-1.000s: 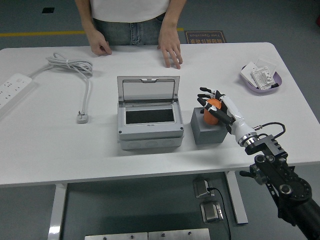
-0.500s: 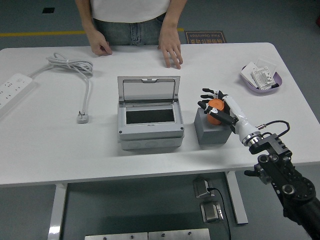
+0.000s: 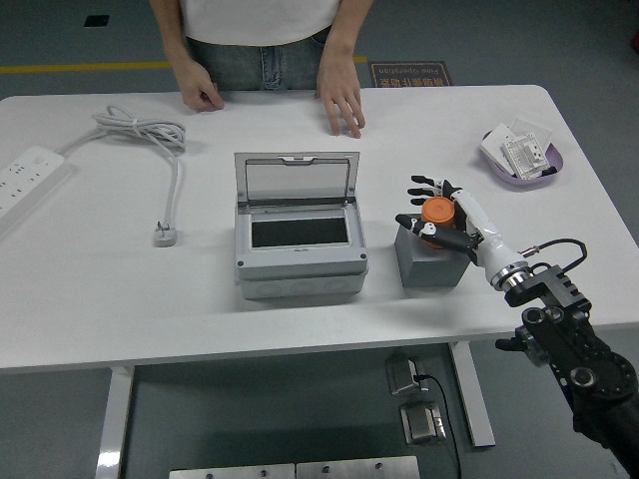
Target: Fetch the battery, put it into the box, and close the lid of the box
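Note:
An orange battery (image 3: 435,212) stands upright on a grey block (image 3: 429,260), right of the box. My right hand (image 3: 435,213) has its fingers and thumb held open around the battery. The grey box (image 3: 298,257) sits at the table's middle with its clear lid (image 3: 296,180) raised upright at the back and its dark inside showing. The left arm is out of view.
A person stands at the far side, both hands (image 3: 339,100) resting on the table. A white power strip (image 3: 28,180) with coiled cable (image 3: 150,135) lies at the left. A purple dish (image 3: 522,155) holding small packets sits at the right rear.
My right hand has shifted slightly right and back with the battery, which now stands more upright; the grey block has slid a little to the right. The person's hands stay put.

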Motion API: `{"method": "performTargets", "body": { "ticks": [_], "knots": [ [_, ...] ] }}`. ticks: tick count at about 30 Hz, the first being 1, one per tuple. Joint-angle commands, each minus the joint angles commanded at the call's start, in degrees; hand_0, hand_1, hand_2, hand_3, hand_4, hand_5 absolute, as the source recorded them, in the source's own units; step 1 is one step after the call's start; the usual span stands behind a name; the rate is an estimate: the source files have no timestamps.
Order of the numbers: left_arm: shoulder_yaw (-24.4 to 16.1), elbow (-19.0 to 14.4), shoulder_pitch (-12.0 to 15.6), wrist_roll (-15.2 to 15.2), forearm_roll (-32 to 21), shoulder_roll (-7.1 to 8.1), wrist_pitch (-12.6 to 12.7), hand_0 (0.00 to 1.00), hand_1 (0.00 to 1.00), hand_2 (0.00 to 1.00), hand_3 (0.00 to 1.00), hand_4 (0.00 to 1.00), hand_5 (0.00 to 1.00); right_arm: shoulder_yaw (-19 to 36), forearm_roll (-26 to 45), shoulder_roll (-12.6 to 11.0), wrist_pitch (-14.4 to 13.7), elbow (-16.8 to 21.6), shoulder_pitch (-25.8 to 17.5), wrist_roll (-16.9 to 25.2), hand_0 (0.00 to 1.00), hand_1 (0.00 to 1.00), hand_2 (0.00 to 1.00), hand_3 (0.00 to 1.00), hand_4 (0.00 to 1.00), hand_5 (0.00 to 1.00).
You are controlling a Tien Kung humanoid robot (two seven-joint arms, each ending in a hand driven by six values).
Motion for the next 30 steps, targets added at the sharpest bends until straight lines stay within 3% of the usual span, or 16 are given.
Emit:
{"method": "performTargets", "body": {
  "ticks": [11,12,17,18,23,24,29,30],
  "knots": [
    [0.12,0.00,0.01,0.00,-0.05,-0.02,-0.03,0.596,0.630,0.623,0.648,0.710,0.247,-0.21,3.57,0.18,-0.45,0.03,-0.08,-0.17,0.509,0.765,0.791,0.852,0.983,0.334],
    [0.11,0.00,-0.01,-0.01,-0.04,-0.02,-0.03,0.595,0.630,0.622,0.649,0.710,0.242,-0.26,4.50,0.22,-0.46,-0.02,-0.08,-0.14,0.511,0.745,0.733,0.814,0.768,0.132],
    [0.14,0.00,-0.03,-0.05,-0.05,-0.04,-0.06,0.595,0.630,0.622,0.649,0.710,0.242,-0.33,8.55,0.34,-0.81,-0.24,-0.09,0.17,0.511,0.745,0.733,0.814,0.768,0.132],
    [0.14,0.00,-0.03,-0.05,-0.06,-0.05,-0.06,0.595,0.630,0.623,0.649,0.709,0.240,-0.34,9.07,0.35,-0.88,-0.26,-0.09,0.23,0.517,0.715,0.708,0.762,0.441,0.002],
    [0.32,0.00,-0.05,-0.10,-0.17,-0.08,-0.08,0.595,0.630,0.623,0.649,0.709,0.240,-0.34,11.01,0.41,-1.32,-0.38,-0.13,0.48,0.517,0.715,0.708,0.762,0.441,0.002],
    [0.33,0.00,-0.05,-0.11,-0.18,-0.08,-0.09,0.595,0.630,0.622,0.648,0.710,0.242,-0.35,11.11,0.43,-1.33,-0.39,-0.15,0.49,0.520,0.688,0.665,0.692,0.267,0.002],
    [0.48,0.00,-0.07,-0.15,-0.21,-0.11,-0.10,0.595,0.630,0.622,0.648,0.710,0.242,-0.41,11.03,0.53,-1.41,-0.42,-0.24,0.55,0.520,0.688,0.665,0.692,0.267,0.002],
    [0.50,0.00,-0.07,-0.16,-0.22,-0.12,-0.10,0.594,0.629,0.621,0.649,0.712,0.240,-0.41,10.98,0.55,-1.44,-0.42,-0.25,0.56,0.522,0.679,0.655,0.680,0.182,0.002]
  ]
}}
